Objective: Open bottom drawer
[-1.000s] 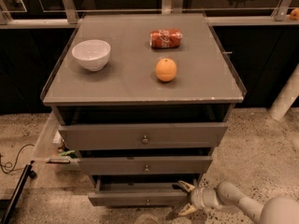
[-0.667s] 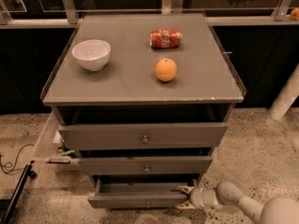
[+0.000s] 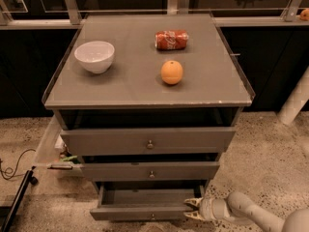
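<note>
The bottom drawer (image 3: 145,212) is the lowest and narrowest grey front of three, with a small round knob (image 3: 152,216). It stands pulled out some way, and its dark inside (image 3: 149,197) shows. My gripper (image 3: 192,210) is at the right end of this drawer's front, low at the right of the camera view. One finger (image 3: 193,202) lies above the front's edge and the other (image 3: 192,217) below it, closed on the front. My grey arm (image 3: 251,211) reaches in from the lower right corner.
On the cabinet top stand a white bowl (image 3: 94,56), an orange (image 3: 172,72) and a red can on its side (image 3: 171,39). The top drawer (image 3: 149,140) and middle drawer (image 3: 150,170) are slightly out. A cable (image 3: 14,166) and clutter (image 3: 63,161) lie at the left.
The bottom drawer has come out further towards the camera. My gripper has moved slightly down and right with its front.
</note>
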`<move>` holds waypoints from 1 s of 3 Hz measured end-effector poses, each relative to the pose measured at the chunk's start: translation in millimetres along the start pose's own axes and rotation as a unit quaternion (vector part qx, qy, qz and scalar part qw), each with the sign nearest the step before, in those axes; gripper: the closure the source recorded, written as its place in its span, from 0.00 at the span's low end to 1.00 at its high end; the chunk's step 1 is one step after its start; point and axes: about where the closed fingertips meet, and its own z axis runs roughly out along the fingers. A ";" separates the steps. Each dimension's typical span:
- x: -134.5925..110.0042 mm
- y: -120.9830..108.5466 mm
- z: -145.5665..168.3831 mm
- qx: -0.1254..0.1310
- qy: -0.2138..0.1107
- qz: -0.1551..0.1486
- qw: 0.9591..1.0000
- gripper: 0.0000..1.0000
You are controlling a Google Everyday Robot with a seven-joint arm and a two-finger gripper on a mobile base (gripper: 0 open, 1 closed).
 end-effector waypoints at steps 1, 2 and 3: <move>1.5 15.1 -5.6 -0.004 0.000 0.005 1.000 1.00; 2.9 32.4 -14.1 -0.002 -0.001 0.016 1.000 0.81; 2.8 32.4 -14.0 -0.002 -0.001 0.016 1.000 0.58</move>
